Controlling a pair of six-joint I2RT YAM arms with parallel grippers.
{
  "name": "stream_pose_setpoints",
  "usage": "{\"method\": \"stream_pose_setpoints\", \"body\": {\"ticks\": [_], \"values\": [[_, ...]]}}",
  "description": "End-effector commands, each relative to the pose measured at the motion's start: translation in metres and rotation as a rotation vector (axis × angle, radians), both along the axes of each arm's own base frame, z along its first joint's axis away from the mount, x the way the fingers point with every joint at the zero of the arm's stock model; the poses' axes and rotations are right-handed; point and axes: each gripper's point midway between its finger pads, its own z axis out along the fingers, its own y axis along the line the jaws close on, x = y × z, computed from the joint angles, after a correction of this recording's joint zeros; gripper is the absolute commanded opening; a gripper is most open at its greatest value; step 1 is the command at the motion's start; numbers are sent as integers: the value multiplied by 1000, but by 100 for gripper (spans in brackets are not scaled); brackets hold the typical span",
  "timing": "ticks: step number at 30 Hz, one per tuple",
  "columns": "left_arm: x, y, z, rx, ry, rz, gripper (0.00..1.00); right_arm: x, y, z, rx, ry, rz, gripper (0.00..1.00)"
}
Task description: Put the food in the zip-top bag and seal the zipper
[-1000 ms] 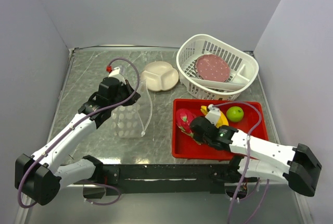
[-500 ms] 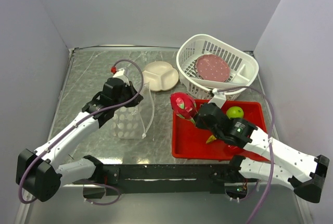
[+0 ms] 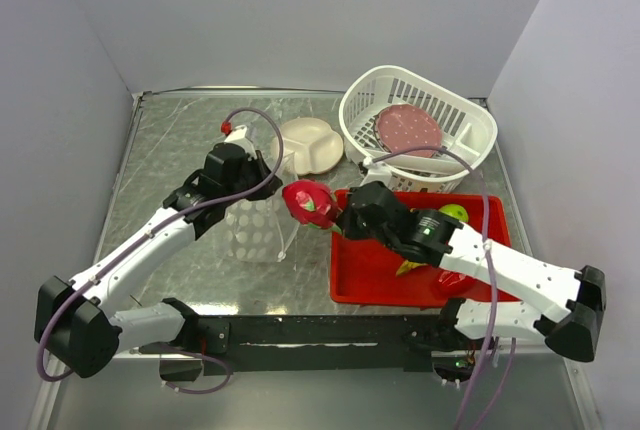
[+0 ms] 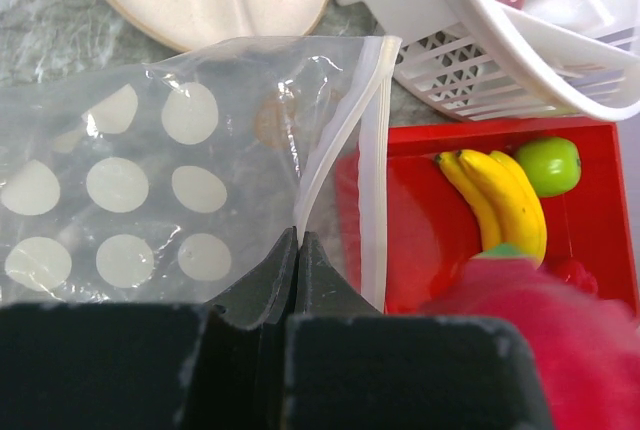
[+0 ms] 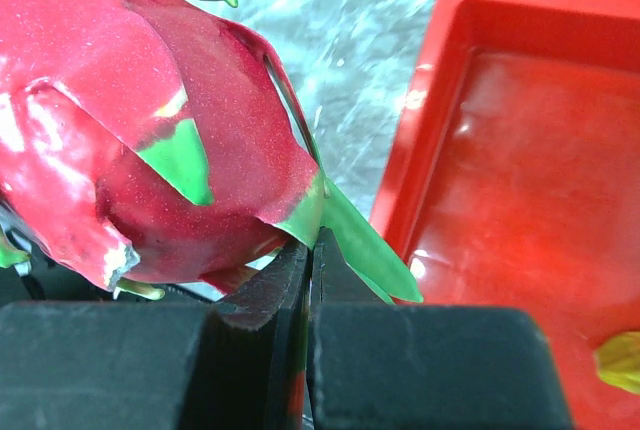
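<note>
My left gripper (image 3: 258, 172) (image 4: 298, 235) is shut on the mouth edge of the clear dotted zip-top bag (image 3: 255, 225) (image 4: 150, 180) and holds it up; the white zipper strip (image 4: 372, 170) hangs open beside the fingers. My right gripper (image 3: 335, 218) (image 5: 311, 240) is shut on a green scale of the pink-red dragon fruit (image 3: 308, 203) (image 5: 140, 120) and holds it in the air just right of the bag's mouth. The yellow banana (image 4: 500, 200) and the green apple (image 3: 453, 213) (image 4: 548, 165) lie in the red tray (image 3: 360, 270).
A white slotted basket (image 3: 420, 165) with a reddish speckled disc (image 3: 408, 130) stands at the back right. A cream divided plate (image 3: 308, 145) lies behind the bag. Grey walls close in left and right.
My right gripper has carried the dragon fruit up out of the red tray and leftward, to the bag's mouth. The left gripper has kept holding the bag's edge up.
</note>
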Motion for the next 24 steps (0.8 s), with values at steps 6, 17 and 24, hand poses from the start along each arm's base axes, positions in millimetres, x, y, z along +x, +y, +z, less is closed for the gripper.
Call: {"method": "stream_pose_setpoints", "body": {"ticks": [6,17,24], "values": [[3,-8,39,-52,-70,-1,1,22,27,9,6,-27,-2,0],[-17,-31,45,-92,-69,-87,1,40,38,20,-121,-25,18,0],[-29,-54,55,-111,-81,-147,1,55,44,24,-234,-47,5,0]]}}
